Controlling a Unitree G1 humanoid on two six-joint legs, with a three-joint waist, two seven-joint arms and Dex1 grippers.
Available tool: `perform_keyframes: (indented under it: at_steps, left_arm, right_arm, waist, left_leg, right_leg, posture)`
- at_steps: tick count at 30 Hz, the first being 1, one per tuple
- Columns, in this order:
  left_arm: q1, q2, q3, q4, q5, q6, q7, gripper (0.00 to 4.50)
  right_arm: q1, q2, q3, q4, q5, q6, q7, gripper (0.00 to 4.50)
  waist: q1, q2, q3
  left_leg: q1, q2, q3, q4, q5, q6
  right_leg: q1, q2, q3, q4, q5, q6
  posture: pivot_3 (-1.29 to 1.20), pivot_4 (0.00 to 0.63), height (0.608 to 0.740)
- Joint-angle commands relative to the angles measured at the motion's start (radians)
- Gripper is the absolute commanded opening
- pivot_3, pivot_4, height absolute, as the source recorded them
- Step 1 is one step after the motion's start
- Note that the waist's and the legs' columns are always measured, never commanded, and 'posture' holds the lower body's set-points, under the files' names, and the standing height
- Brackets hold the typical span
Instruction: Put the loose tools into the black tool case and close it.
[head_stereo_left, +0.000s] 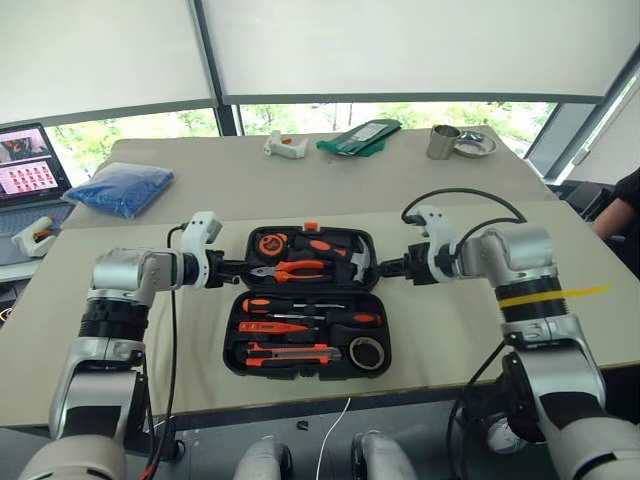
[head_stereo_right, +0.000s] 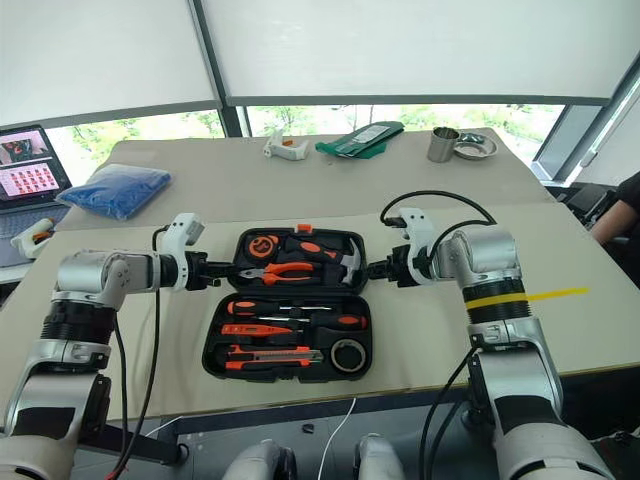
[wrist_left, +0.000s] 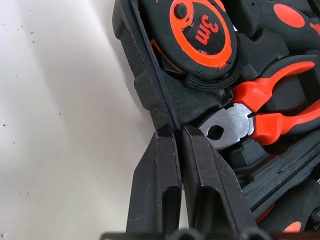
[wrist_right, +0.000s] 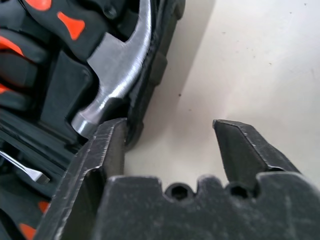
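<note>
- The black tool case (head_stereo_left: 300, 300) lies open and flat on the table (head_stereo_left: 150, 215), and I take it as my landmark; its orange latch (head_stereo_left: 311, 227) sits on the far rim.
- My left gripper (wrist_left: 176, 137) is at the case's left edge, level with the far half. Its fingers (wrist_left: 155, 190) are clenched together, with the tips against the case rim; whether they pinch the rim wall I cannot tell.
- My right gripper (wrist_right: 172, 127) is at the case's right edge, also level with the far half. Its fingers (wrist_right: 240, 150) stand apart: one against the rim beside the steel-headed hammer (wrist_right: 117, 75), the other out over bare table. It grasps nothing that I can see.
- In the far half of the case lie a round tape measure (wrist_left: 200, 32), the orange-handled pliers (head_stereo_left: 290, 270) and the hammer.
- In the near half lie the screwdrivers (head_stereo_left: 300, 312) in rows, with the orange utility knife (head_stereo_left: 290, 352) along the near edge.
- The tape ring (head_stereo_left: 366, 352) sits in the near right corner of the case, just beside the knife.
- Beyond the case, well apart, are a blue bag (head_stereo_left: 120, 188) to the far left, a green packet (head_stereo_left: 360, 137) and a metal cup (head_stereo_left: 442, 142).
</note>
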Motion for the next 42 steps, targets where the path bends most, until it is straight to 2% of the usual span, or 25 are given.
perform_keyframes:
  at_steps: [1, 8, 14, 17, 19, 20, 21, 23, 25, 27, 31, 34, 38, 42]
  left_arm:
    - [0.001, -0.004, 0.008, -0.040, -0.002, 0.013, 0.009, 0.00]
    - [0.035, -0.007, 0.028, -0.069, -0.007, 0.029, 0.025, 0.00]
    - [0.061, -0.025, 0.062, -0.104, -0.018, 0.042, 0.054, 0.00]
    - [0.080, -0.034, 0.076, -0.134, -0.025, 0.056, 0.064, 0.00]
    - [0.088, -0.039, 0.085, -0.149, -0.029, 0.064, 0.071, 0.00]
    - [0.092, -0.041, 0.091, -0.155, -0.033, 0.066, 0.076, 0.00]
    - [0.095, -0.043, 0.096, -0.160, -0.037, 0.065, 0.078, 0.00]
    - [0.101, -0.047, 0.107, -0.168, -0.046, 0.050, 0.078, 0.00]
    - [0.107, -0.052, 0.122, -0.179, -0.060, 0.017, 0.066, 0.00]
    - [0.128, -0.064, 0.162, -0.205, -0.090, -0.070, 0.025, 0.00]
    - [0.181, -0.080, 0.215, -0.264, -0.137, -0.234, -0.075, 0.00]
    - [0.220, -0.098, 0.239, -0.295, -0.149, -0.379, -0.137, 0.00]
    - [0.317, -0.131, 0.251, -0.329, -0.091, -0.677, -0.174, 0.00]
    - [0.383, -0.151, 0.258, -0.310, -0.053, -0.898, -0.191, 0.00]
  right_arm:
    - [-0.045, 0.001, -0.051, 0.009, 0.010, 0.018, -0.010, 3.37]
    - [-0.069, 0.012, -0.017, 0.068, -0.021, 0.016, -0.042, 3.37]
    - [-0.071, 0.012, 0.050, 0.052, -0.026, 0.029, -0.012, 3.37]
    - [-0.062, 0.014, 0.071, 0.044, -0.032, 0.035, -0.010, 2.73]
    - [-0.059, 0.019, 0.073, 0.049, -0.034, 0.040, -0.012, 2.12]
    - [-0.056, 0.025, 0.067, 0.052, -0.035, 0.039, -0.016, 1.68]
    - [-0.051, 0.039, 0.040, 0.060, -0.035, 0.024, -0.030, 1.47]
    - [-0.048, 0.054, 0.008, 0.072, -0.034, 0.008, -0.044, 0.62]
    - [-0.039, 0.063, -0.016, 0.063, -0.027, -0.028, -0.038, 0.04]
    - [-0.017, 0.069, -0.063, -0.007, 0.012, -0.135, 0.020, 0.02]
    - [0.067, 0.016, -0.038, -0.171, 0.009, -0.400, 0.166, 0.02]
    - [0.119, -0.010, -0.027, -0.233, -0.013, -0.553, 0.209, 0.02]
    - [0.256, -0.059, -0.001, -0.283, -0.137, -0.998, 0.252, 0.02]
    - [0.355, -0.076, 0.006, -0.251, -0.221, -1.324, 0.259, 0.02]
  waist:
    - [0.000, 0.000, 0.000]
    - [0.000, 0.000, 0.000]
    - [-0.001, 0.000, 0.000]
    - [-0.001, 0.000, 0.000]
    - [-0.001, 0.000, 0.000]
    - [0.000, 0.000, 0.000]
    - [0.001, 0.000, 0.000]
    - [0.001, 0.000, 0.000]
    - [0.001, 0.000, 0.000]
    - [0.000, 0.000, 0.000]
    - [0.001, -0.001, 0.002]
    - [0.001, -0.001, 0.005]
    - [0.002, -0.003, 0.005]
    - [0.001, -0.003, 0.006]
  left_leg:
    - [0.000, 0.000, 0.000, 0.000, 0.000, 0.000]
    - [-0.001, 0.000, 0.000, -0.001, -0.001, 0.001]
    - [-0.001, 0.000, 0.000, -0.001, -0.001, 0.001]
    - [-0.001, 0.000, 0.000, -0.001, -0.001, 0.001]
    - [-0.001, 0.000, 0.000, -0.001, -0.001, 0.001]
    - [-0.001, 0.000, 0.000, -0.001, -0.001, 0.001]
    - [-0.001, 0.000, 0.000, -0.001, -0.001, 0.001]
    - [-0.001, -0.001, 0.000, -0.001, -0.001, 0.001]
    - [-0.001, -0.001, 0.000, -0.001, -0.001, 0.001]
    - [-0.001, -0.001, 0.000, -0.001, -0.001, 0.001]
    - [-0.003, -0.001, 0.000, -0.001, -0.001, 0.001]
    - [-0.006, -0.001, -0.001, -0.001, -0.001, 0.002]
    - [-0.011, -0.002, 0.000, -0.002, -0.001, 0.003]
    - [-0.012, -0.002, 0.002, -0.004, -0.002, 0.004]
  right_leg:
    - [0.000, 0.000, 0.000, 0.000, 0.000, 0.000]
    - [-0.001, 0.000, 0.001, -0.001, 0.002, -0.003]
    - [-0.001, 0.000, 0.001, -0.002, 0.002, -0.003]
    - [-0.001, -0.001, 0.001, -0.002, 0.002, -0.003]
    - [-0.001, -0.001, 0.001, -0.002, 0.002, -0.003]
    - [0.000, -0.001, 0.001, -0.002, 0.002, -0.003]
    - [0.000, -0.001, 0.001, -0.002, 0.002, -0.003]
    - [0.000, -0.001, 0.001, -0.002, 0.002, -0.003]
    - [0.000, -0.001, 0.001, -0.002, 0.002, -0.003]
    - [0.000, -0.001, 0.002, -0.002, 0.002, -0.003]
    - [-0.002, 0.000, 0.002, -0.002, 0.002, -0.002]
    - [-0.004, 0.000, 0.002, -0.003, 0.002, -0.003]
    - [-0.007, 0.000, 0.002, -0.007, 0.003, -0.003]
    - [-0.006, 0.000, 0.002, -0.013, 0.003, -0.001]
  posture:
    - [0.00, 0.150, 0.740]
    - [0.00, 0.150, 0.740]
    - [0.00, 0.150, 0.740]
    - [0.00, 0.150, 0.740]
    - [0.00, 0.150, 0.740]
    - [0.00, 0.150, 0.740]
    - [0.00, 0.150, 0.740]
    - [0.00, 0.150, 0.740]
    - [0.00, 0.150, 0.740]
    - [0.00, 0.150, 0.740]
    - [0.00, 0.150, 0.740]
    - [0.00, 0.150, 0.740]
    - [0.00, 0.150, 0.740]
    - [0.00, 0.150, 0.740]
